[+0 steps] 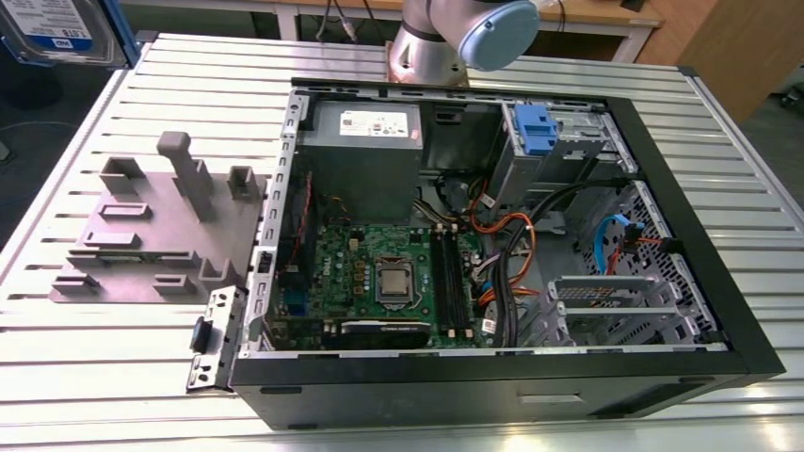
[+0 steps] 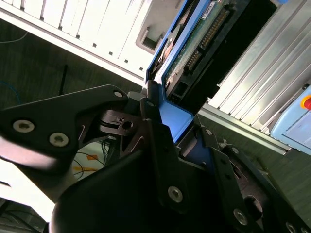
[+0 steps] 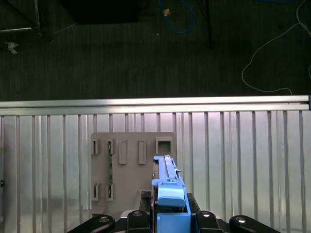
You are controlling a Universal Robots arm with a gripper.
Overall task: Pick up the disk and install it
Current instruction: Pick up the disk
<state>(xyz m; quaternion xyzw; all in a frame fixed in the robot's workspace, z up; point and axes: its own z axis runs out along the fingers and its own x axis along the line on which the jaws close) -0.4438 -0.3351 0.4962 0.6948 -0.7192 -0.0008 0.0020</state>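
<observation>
The disk (image 1: 56, 28), a labelled drive in a blue bracket, hangs at the exterior view's far upper left, above the table's corner. In the second wrist view my gripper (image 2: 175, 121) is shut on the blue bracket end of the disk (image 2: 194, 43), whose circuit-board side shows. Seen edge-on in the first wrist view, the disk (image 3: 167, 187) stands out from my gripper (image 3: 170, 216), over the grey fixture plate (image 3: 131, 165).
An open computer case (image 1: 703, 282) lies on the slatted aluminium table (image 1: 113, 377), with a motherboard, cables and a drive bay with a blue latch (image 1: 534, 127). A grey fixture plate (image 1: 138, 235) with upright posts sits at the exterior view's left. The arm's base (image 1: 440, 47) stands behind the case.
</observation>
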